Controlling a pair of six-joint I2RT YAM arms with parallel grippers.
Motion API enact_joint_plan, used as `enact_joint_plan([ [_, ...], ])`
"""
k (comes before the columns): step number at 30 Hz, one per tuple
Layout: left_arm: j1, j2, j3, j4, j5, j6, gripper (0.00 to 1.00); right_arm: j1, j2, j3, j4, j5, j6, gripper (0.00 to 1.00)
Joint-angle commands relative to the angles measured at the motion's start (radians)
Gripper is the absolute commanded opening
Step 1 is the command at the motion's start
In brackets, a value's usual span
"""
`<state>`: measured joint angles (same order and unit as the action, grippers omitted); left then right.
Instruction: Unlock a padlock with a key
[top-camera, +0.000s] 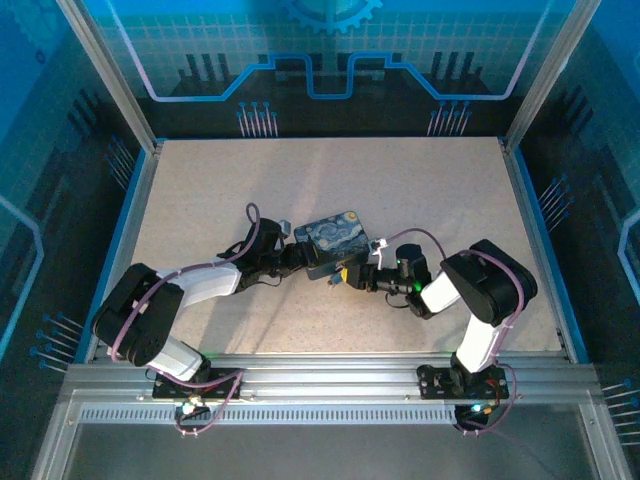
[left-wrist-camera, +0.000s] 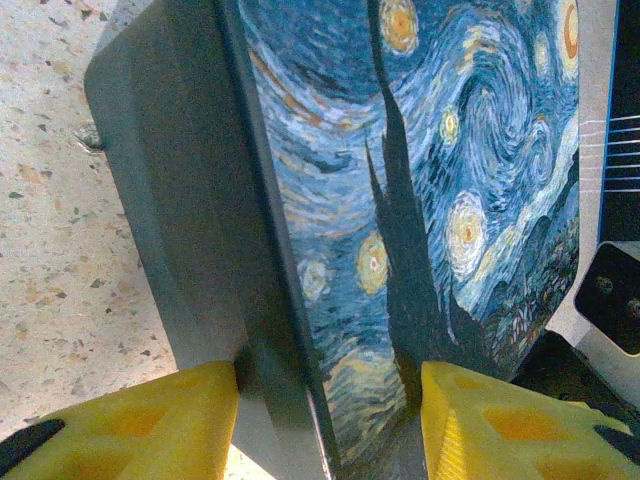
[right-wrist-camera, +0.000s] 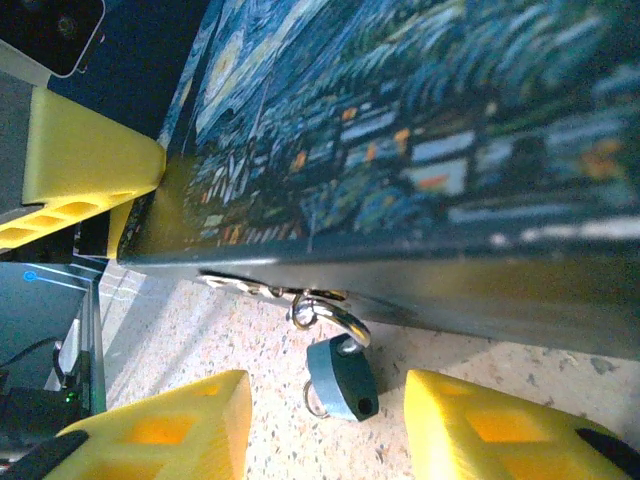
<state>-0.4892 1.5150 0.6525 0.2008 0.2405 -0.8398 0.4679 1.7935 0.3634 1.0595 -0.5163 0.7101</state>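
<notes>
Judged step: securing the padlock (right-wrist-camera: 340, 378), which hangs at the front wall of the tin (right-wrist-camera: 420, 150) between the spread fingers of the right claw (right-wrist-camera: 325, 420), while the left claw (left-wrist-camera: 330, 400) pinches the tin's end; the next move calls for closing squarely on the padlock body.

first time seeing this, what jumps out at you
The tin painted with a swirling starry night sky stands out in the middle of the table, with the left arm's yellow jaws closed on its sides. Next, the right wrist view shows a small blue-grey padlock hooked to a metal loop on the tin's edge, sitting between the right arm's open jaws and touching neither.
</notes>
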Motion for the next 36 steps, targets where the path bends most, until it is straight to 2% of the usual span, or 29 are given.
enact_joint_plan([
  [1, -0.017, 0.016, -0.039, -0.113, -0.025, -0.008, 0.5, 0.015, 0.041, 0.021, 0.072, 0.001, 0.015, 0.43],
  [8, -0.017, 0.021, -0.043, -0.107, -0.028, -0.012, 0.5, 0.024, 0.117, 0.04, 0.144, 0.002, 0.048, 0.36],
  [22, -0.016, 0.028, -0.039, -0.104, -0.036, -0.014, 0.49, 0.026, 0.151, 0.041, 0.159, 0.032, 0.065, 0.1],
  [30, -0.017, 0.026, -0.047, -0.107, -0.045, -0.016, 0.49, 0.009, 0.13, 0.011, 0.166, 0.052, 0.079, 0.03],
  [36, -0.017, 0.023, -0.057, -0.103, -0.045, -0.016, 0.49, -0.014, 0.098, -0.012, 0.178, 0.058, 0.098, 0.01],
])
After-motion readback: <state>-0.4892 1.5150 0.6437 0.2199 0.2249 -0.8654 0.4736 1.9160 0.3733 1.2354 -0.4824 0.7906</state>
